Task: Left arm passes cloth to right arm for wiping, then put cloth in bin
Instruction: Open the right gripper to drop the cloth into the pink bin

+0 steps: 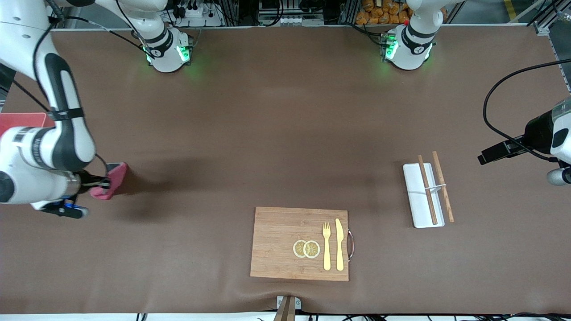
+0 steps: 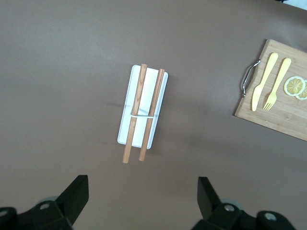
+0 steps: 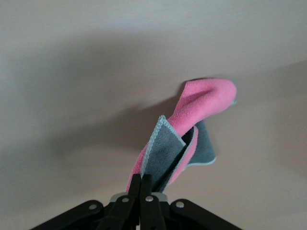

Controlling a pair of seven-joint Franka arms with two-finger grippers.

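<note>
My right gripper point(image 1: 103, 183) is shut on the cloth point(image 1: 111, 178), a magenta-red towel with a grey underside. It holds the cloth low over the bare table near the right arm's end. In the right wrist view the closed fingers point(image 3: 144, 184) pinch one end of the cloth point(image 3: 201, 103), and the rest bunches out ahead of them. I cannot tell whether it touches the table. A pinkish-red box, the bin point(image 1: 22, 121), shows at that end of the table, mostly hidden by the right arm. My left gripper point(image 2: 143, 191) is open and empty, high over the table beside the white tray.
A small white tray point(image 1: 423, 196) point(image 2: 144, 108) carries wooden chopsticks point(image 1: 435, 189). A wooden cutting board point(image 1: 285, 243) nearer the front camera holds lemon slices point(image 1: 307, 248), a yellow fork point(image 1: 327, 245) and a yellow knife point(image 1: 339, 243). The left arm point(image 1: 548, 133) waits at its end of the table.
</note>
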